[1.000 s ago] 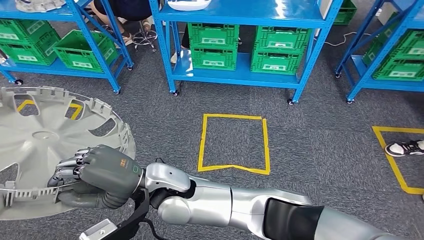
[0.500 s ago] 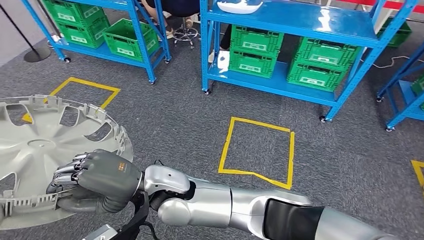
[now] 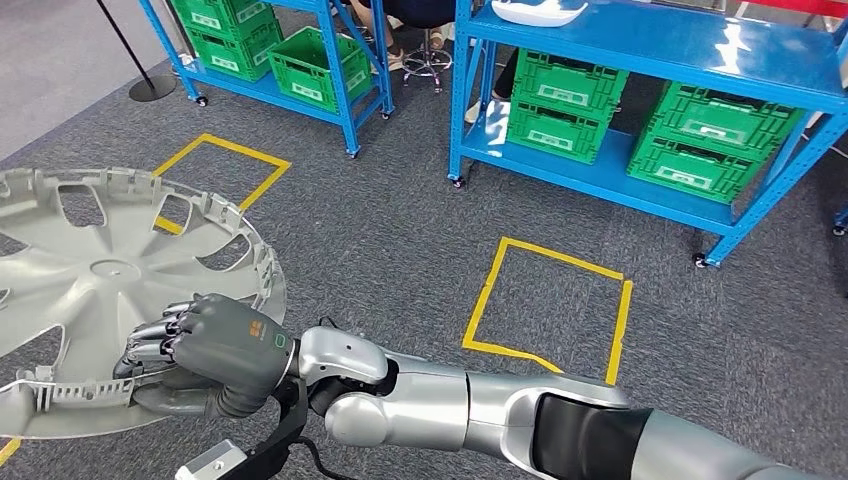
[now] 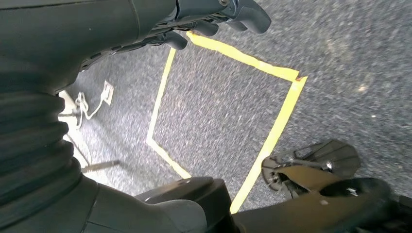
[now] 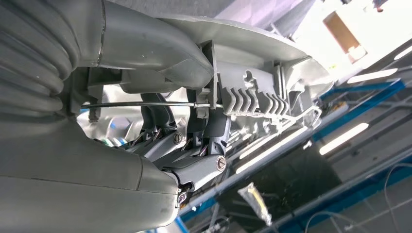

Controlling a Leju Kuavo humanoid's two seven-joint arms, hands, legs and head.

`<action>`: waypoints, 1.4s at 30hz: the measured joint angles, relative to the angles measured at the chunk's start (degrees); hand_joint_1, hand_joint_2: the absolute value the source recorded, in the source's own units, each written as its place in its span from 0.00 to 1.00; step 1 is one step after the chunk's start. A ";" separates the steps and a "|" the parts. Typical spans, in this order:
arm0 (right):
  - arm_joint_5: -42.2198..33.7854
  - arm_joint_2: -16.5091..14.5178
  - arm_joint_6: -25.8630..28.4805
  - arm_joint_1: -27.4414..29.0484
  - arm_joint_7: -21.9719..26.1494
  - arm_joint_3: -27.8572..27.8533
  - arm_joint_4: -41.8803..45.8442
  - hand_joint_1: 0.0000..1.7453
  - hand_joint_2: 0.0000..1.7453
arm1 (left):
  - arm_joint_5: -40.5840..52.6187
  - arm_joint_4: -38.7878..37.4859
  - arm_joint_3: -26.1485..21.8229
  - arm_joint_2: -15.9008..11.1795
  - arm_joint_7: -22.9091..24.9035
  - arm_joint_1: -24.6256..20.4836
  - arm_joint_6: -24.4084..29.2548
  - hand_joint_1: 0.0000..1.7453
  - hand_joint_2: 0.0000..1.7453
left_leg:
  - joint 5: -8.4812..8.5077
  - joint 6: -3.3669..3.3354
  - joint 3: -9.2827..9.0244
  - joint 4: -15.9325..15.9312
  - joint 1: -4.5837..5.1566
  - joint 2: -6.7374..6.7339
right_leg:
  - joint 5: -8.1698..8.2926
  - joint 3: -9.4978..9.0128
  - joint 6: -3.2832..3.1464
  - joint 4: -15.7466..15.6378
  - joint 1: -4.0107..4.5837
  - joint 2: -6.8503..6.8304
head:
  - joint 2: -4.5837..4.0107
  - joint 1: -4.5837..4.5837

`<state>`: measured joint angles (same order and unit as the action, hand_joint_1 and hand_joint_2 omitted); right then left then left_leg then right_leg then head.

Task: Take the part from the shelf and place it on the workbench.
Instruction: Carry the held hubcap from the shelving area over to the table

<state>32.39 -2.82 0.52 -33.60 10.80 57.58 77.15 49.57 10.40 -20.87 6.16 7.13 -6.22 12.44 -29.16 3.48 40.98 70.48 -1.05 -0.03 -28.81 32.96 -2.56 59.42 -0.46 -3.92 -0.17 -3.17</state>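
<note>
The part is a grey plastic wheel cover [image 3: 90, 270] with spokes and a toothed rim, held tilted above the carpet at the left of the head view. My right hand [image 3: 215, 350] reaches across from the right and grips its near rim. In the right wrist view the thumb [image 5: 155, 53] presses on the wheel cover's rim [image 5: 252, 92], with the dark fingers [image 5: 194, 160] curled under it. My left hand [image 4: 121, 34] hangs over the floor, holding nothing, with its fingers [image 4: 218, 19] apart.
Blue shelving [image 3: 640, 40] with green crates [image 3: 570, 85] stands ahead, a white part [image 3: 540, 12] on its top level. More crates [image 3: 300, 60] sit at the back left. Yellow tape squares [image 3: 545, 310] [image 3: 220, 170] mark the grey carpet. A person sits on a stool [image 3: 425, 50] behind the shelves.
The whole picture has shifted right, so the camera has turned left. My right hand keeps the same hold on the wheel cover.
</note>
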 joint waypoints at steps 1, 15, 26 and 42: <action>0.01 0.01 0.00 0.01 -0.01 -0.01 0.01 1.00 1.00 | 0.00 0.00 0.00 0.00 0.00 0.00 0.00 0.00 1.00 | 0.24 -0.02 -0.29 -0.52 0.00 -0.05 | -0.01 -0.01 0.01 0.00 0.00 -0.07 | 0.00 0.00; 0.67 0.45 -0.25 0.86 -0.40 0.02 1.38 1.00 1.00 | -0.32 -0.03 -0.09 0.04 0.42 0.54 0.20 0.00 1.00 | 3.79 -3.27 -5.62 -11.71 0.46 3.38 | -6.19 6.25 2.67 14.47 0.00 4.01 | 0.00 -0.56; -0.70 -0.89 -1.21 -0.78 -0.14 0.37 1.24 1.00 1.00 | -0.28 -0.08 -0.47 -0.02 0.63 0.74 0.20 0.00 1.00 | 0.66 -0.01 -0.70 -4.37 0.29 2.36 | 0.01 -0.17 0.27 0.12 -0.22 4.19 | 0.00 -0.08; -0.62 1.73 1.81 0.27 -0.72 0.09 1.19 1.00 1.00 | 3.06 0.04 -0.48 -0.65 0.80 -0.50 -1.07 0.00 1.00 | 4.04 -3.21 -5.59 -11.84 0.57 0.59 | -6.52 4.08 2.68 10.64 0.36 2.92 | 0.00 -0.53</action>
<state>31.77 -1.09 2.34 -33.32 10.08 57.67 78.34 52.63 10.44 -21.35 5.51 7.93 -6.72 11.37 -25.13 0.27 35.39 58.64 -0.49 0.56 -35.33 37.04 0.12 70.06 -0.10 -1.00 -0.17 -3.70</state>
